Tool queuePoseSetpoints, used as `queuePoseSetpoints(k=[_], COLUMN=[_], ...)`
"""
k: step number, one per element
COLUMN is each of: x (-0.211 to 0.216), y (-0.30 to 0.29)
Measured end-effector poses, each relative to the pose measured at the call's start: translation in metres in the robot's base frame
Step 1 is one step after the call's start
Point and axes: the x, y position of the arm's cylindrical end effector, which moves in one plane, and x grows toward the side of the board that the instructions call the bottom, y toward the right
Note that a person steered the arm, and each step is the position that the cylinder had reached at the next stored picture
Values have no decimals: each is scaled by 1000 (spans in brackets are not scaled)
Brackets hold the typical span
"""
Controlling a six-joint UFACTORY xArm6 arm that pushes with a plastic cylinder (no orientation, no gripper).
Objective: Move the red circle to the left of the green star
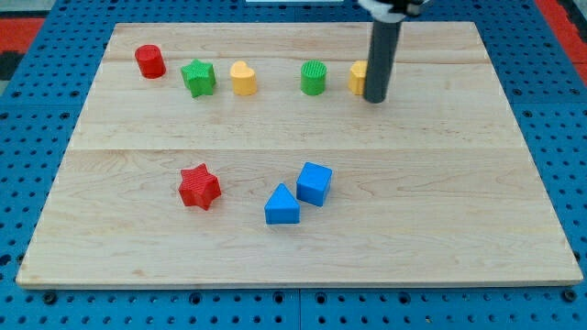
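The light was bright and even over the whole tabletop (440, 229). Shadows were small and soft. The picture was sharp, with no glare, right to its corners.

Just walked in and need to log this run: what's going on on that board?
My tip is moving at the view's top right, against a partly hidden yellow block, far from the red circle. That circle already sits to the view's left of the green star, with a small gap between them. No other block is being touched.
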Motion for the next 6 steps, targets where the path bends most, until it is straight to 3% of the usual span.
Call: queuePoseSetpoints(k=[1,2,4,5,6], x=[-62,-133,-109,-71,-29], y=[17,-55,-255,-325,-358])
